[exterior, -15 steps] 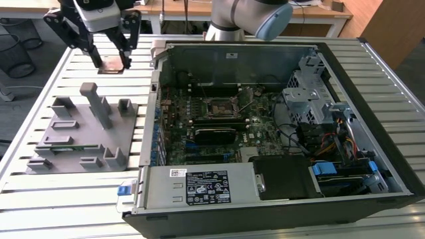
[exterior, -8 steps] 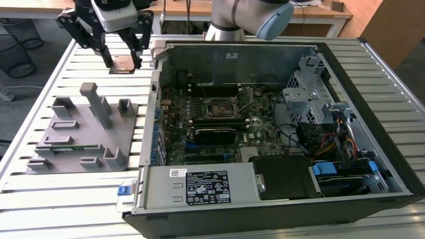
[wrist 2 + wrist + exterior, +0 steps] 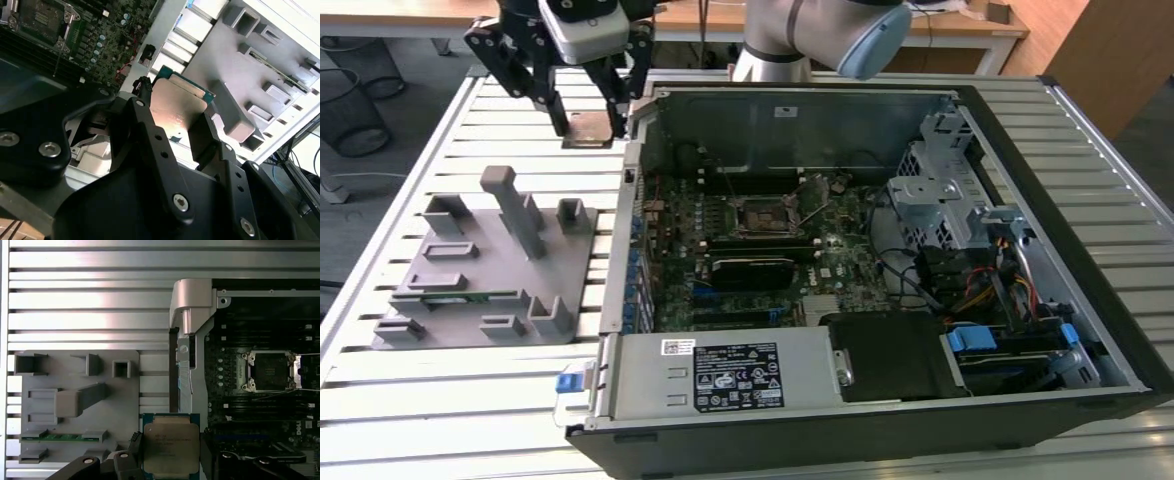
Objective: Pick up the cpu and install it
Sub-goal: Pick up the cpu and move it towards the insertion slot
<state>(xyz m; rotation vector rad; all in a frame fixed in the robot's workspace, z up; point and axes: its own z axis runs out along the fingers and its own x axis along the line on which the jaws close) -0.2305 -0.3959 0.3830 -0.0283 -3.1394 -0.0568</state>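
Slatted metal table [image 3: 454, 400] is carrying everything, w/ the open PC case [image 3: 1067, 200] lying on its side and taking up the exterior view from centre out to 3 o'clock. The arm [image 3: 814, 30] is coming in at 12 o'clock, behind the case's far wall. Inside the case the motherboard [image 3: 720, 260] is facing up, and the PSU box [image 3: 720, 375] is sitting at approx. 6 o'clock of it. A grey parts fixture [image 3: 467, 290] is lying flat on the table at 9 o'clock of the case, just beside its wall. The gripper [image 3: 594, 130] is hanging at 11 o'clock in the exterior view, over the slats just off the case's far corner and at 12 o'clock of the fixture. The socket [image 3: 762, 216] is sitting open and bare near the board's middle, at approx. 4 o'clock of the gripper and well apart from it. A green memory stick [image 3: 62, 436] is lying in a slot of the fixture. The gripper [image 3: 170, 455] is closing its fingers [image 3: 135, 117] onto two opposite edges of the cpu [image 3: 171, 445], holding it flat w/ the metal top up; in the second wrist view the cpu [image 3: 177, 110] is appearing clear of the slats, btw. fixture and case wall.
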